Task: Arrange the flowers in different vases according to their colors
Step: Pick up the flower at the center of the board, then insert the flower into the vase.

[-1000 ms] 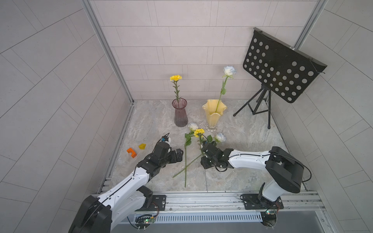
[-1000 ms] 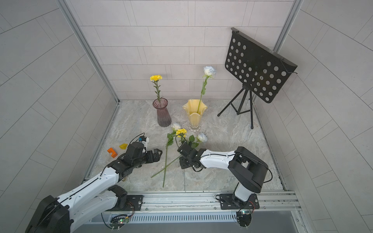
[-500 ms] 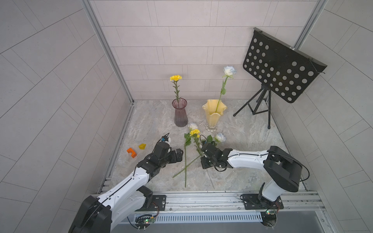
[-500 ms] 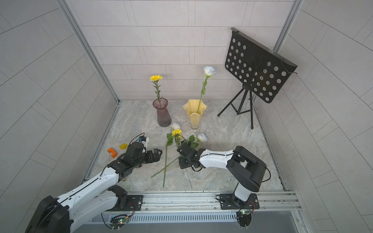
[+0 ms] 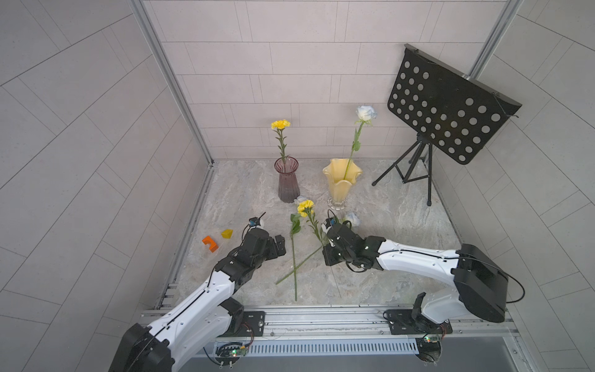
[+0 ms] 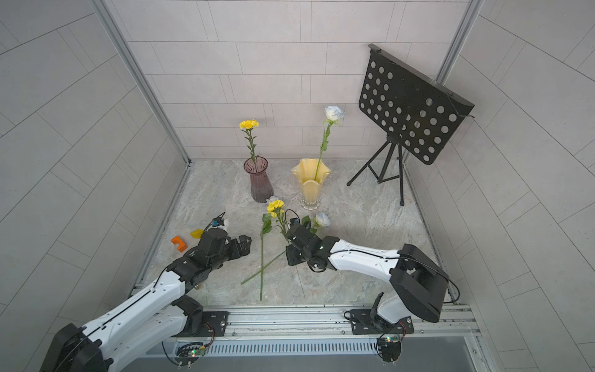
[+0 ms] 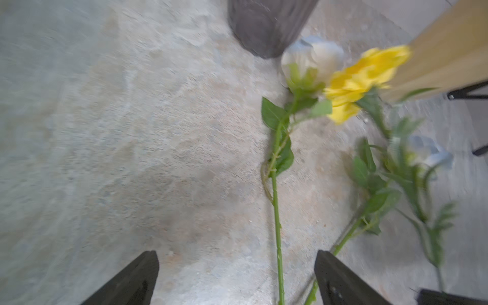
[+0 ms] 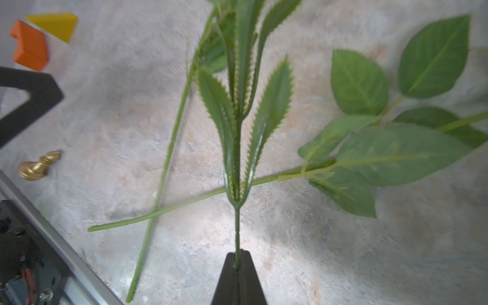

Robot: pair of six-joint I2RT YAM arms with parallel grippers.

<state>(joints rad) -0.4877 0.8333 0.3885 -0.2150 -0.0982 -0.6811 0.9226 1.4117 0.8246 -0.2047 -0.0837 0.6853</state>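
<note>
My right gripper (image 8: 237, 257) is shut on the thin stem of a yellow carnation (image 5: 305, 207), whose head tilts up off the table in front of the vases. Two white roses (image 5: 352, 219) (image 7: 311, 60) lie on the marble with their stems crossed. My left gripper (image 7: 237, 266) is open, low over the table to the left of the stems, with nothing between its fingers. At the back, the purple vase (image 5: 287, 180) holds a yellow carnation (image 5: 280, 124). The cream vase (image 5: 342, 180) holds a white rose (image 5: 366, 112).
A black music stand (image 5: 447, 119) on a tripod fills the back right corner. An orange block (image 5: 210, 243) and a yellow block (image 5: 227, 233) lie at the left edge. A small brass piece (image 8: 39, 166) rests near the front rail (image 5: 322, 317).
My right gripper has shut on the carnation stem, and the yellow head has shifted a little to the left and up. The left arm has moved slightly to the left.
</note>
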